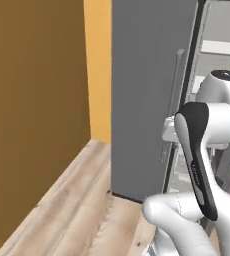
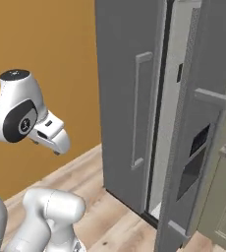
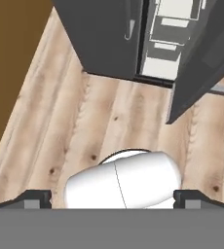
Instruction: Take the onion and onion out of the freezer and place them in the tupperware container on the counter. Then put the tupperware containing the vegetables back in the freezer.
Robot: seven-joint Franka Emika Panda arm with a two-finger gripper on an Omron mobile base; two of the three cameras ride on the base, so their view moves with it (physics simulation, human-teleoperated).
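Freezer [image 3: 109, 34] ahead of gripper [image 3: 112, 199], well apart. Gripper jaws spread wide, nothing between fingertips [image 3: 33, 199], pointing down at wooden floor [image 3: 84, 121]. Freezer upright, long axis vertical. Two doors: left one shut, with one long vertical bar handle [image 2: 138, 110]; right door [image 2: 193, 147] swung ajar. White shelves [image 3: 167, 29] visible through gap, stacked. No legible writing. Orange wall [image 2: 46, 49] left of freezer.

White glossy arm [image 1: 222, 120], black joint trim, rounded links.
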